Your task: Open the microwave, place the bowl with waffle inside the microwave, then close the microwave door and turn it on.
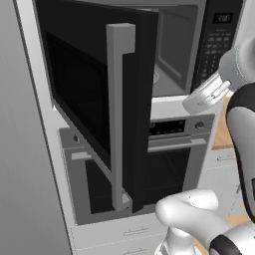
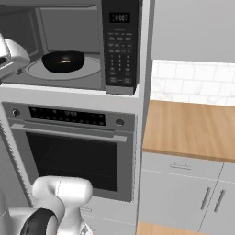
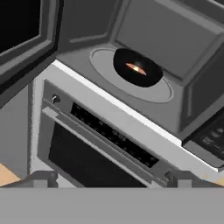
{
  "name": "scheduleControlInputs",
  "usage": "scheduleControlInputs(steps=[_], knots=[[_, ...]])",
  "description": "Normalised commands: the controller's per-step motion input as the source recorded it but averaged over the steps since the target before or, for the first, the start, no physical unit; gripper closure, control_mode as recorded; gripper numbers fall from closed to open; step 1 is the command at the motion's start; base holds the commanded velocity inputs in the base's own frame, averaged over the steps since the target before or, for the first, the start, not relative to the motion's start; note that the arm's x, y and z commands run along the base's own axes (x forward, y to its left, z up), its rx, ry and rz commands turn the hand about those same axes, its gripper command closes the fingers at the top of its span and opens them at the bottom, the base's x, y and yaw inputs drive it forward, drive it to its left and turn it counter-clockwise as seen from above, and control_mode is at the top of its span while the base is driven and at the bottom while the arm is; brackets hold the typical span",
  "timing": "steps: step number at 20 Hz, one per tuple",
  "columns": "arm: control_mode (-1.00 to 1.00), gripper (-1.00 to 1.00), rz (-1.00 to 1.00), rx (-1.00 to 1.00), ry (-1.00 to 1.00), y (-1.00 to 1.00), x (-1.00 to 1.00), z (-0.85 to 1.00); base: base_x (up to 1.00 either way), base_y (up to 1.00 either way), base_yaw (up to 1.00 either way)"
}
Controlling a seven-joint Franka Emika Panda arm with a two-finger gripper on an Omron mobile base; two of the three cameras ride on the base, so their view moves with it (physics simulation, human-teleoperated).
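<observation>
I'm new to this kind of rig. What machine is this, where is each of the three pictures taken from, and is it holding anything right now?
It is a white robot arm on a drivable base, in a rendered kitchen. Two pictures come from cameras on the base, behind the arm to its left and right; the third looks along the hand.

The microwave stands above an oven. The microwave door is swung open, its grey handle toward the left camera. Inside, a black bowl sits on the round turntable, with something orange in it. The keypad is to the right of the cavity.

The gripper is open and holds nothing. A wooden counter lies to the right.
</observation>
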Motion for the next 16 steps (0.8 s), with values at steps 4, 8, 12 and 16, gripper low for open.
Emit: scheduleControlInputs(steps=[4,8,12,16], knots=[[-1.0,-1.0,0.5,-0.54,-0.4,0.09,-0.27,-0.53,0.0,0.0,0.0],[-1.0,-1.0,0.32,-0.46,-0.35,0.26,-0.11,-0.3,0.0,0.0,0.0],[-1.0,-1.0,0.19,-0.37,-0.11,0.23,-0.16,0.0,0.0,0.0,0.0],[-1.0,-1.0,0.0,-0.32,0.0,0.76,0.0,0.0,0.0,0.0,0.0]])
